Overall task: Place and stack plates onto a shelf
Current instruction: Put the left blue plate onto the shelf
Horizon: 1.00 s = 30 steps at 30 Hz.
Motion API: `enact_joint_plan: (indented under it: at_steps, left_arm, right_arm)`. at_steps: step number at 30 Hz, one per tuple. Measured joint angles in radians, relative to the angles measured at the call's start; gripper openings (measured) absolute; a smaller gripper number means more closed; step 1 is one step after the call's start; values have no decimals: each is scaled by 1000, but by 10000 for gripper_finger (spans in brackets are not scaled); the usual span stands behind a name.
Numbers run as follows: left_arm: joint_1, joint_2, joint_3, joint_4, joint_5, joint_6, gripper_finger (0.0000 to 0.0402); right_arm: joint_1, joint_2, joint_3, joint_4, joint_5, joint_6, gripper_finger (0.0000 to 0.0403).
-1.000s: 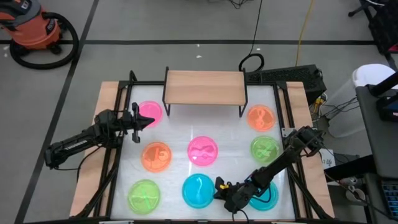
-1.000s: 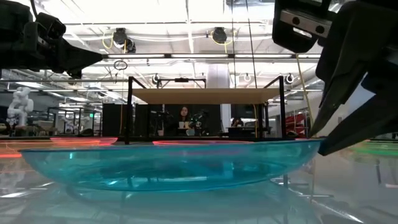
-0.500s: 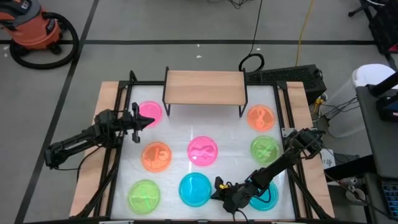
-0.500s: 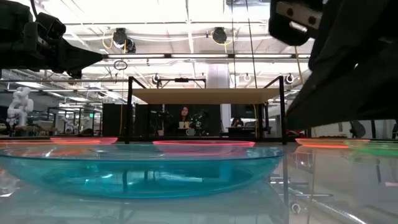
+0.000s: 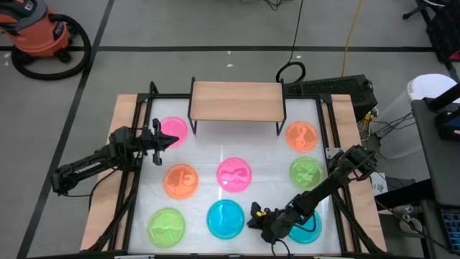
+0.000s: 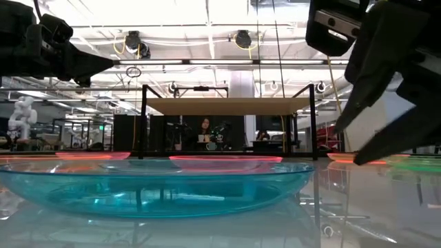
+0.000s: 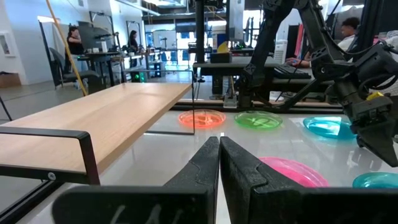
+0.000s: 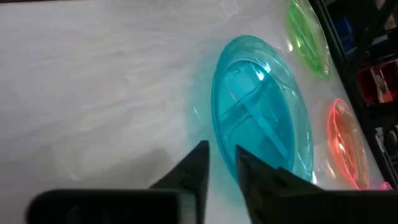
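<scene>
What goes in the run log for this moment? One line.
left hand: shut, idle | right hand: open beside cyan plate | shelf: bare

A robotics lab: workstations (image 7: 292,62), ceiling lights (image 6: 207,62), seated person (image 6: 204,131).

Two dark, near-black jointed arms are seen, built of slim tubular links with bulkier joint housings. The left arm (image 5: 93,164) is matte black throughout, and a blocky wrist section is carried ahead of its gripper (image 5: 171,139). The right arm (image 5: 330,180) is likewise black, and a small yellow mark is visible near its gripper (image 5: 251,214). Tapered, wedge-shaped black fingers (image 7: 202,165) with flat inner faces are shown in the wrist views. A light grey plate with small screws is mounted on the right wrist housing (image 6: 337,24).
</scene>
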Motion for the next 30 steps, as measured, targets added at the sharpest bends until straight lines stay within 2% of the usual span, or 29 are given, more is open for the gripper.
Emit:
enact_joint_plan:
  at_steps: [5, 9, 22, 30]
  left_arm:
    - [0, 0, 0, 0, 0, 0, 21]
    - [0, 0, 0, 0, 0, 0, 21]
    - [0, 0, 0, 0, 0, 0, 21]
    - [0, 0, 0, 0, 0, 0, 21]
  right_arm:
    - [-20, 0, 0, 0, -1, -9, 137]
    - [-45, 0, 0, 3, 0, -45, 165]
    - [-65, 107, 22, 64, -26, -84, 169]
    - [-44, 102, 30, 44, -26, -28, 169]
